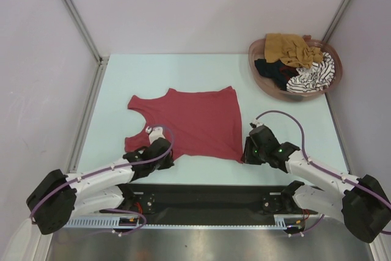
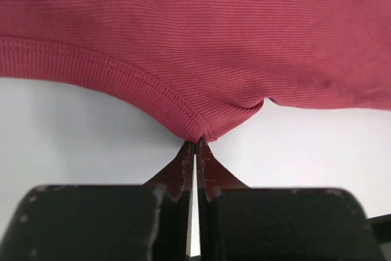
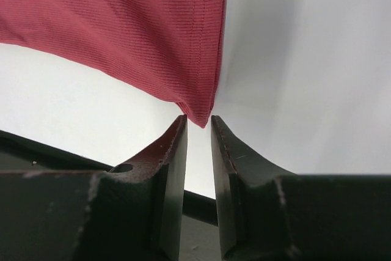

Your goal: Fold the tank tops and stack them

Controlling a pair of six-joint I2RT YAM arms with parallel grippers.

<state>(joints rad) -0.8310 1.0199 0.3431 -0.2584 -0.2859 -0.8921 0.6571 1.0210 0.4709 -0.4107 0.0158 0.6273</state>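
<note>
Two robot grippers sit at the near edge of a dark red tank top (image 1: 195,120), which lies spread flat in the middle of a pale table (image 1: 293,132), straps pointing left. The left gripper (image 2: 195,145) has its fingers pressed almost together, pinching a point of the ribbed edge binding by the near strap. The right gripper (image 3: 198,123) is at the near hem corner. Its fingers stand a narrow slit apart with the corner's tip at their mouth, and whether the tip is pinched is unclear. A mustard tank top (image 1: 290,47), a black tank top (image 1: 272,68) and a striped tank top (image 1: 314,74) are heaped in an oval basket (image 1: 269,90) at the far right. The red cloth looks thin, light, limp and stretchy, so it will probably sag and bunch when lifted. Stitched edges and corners seem the firmest places to hold.
</note>
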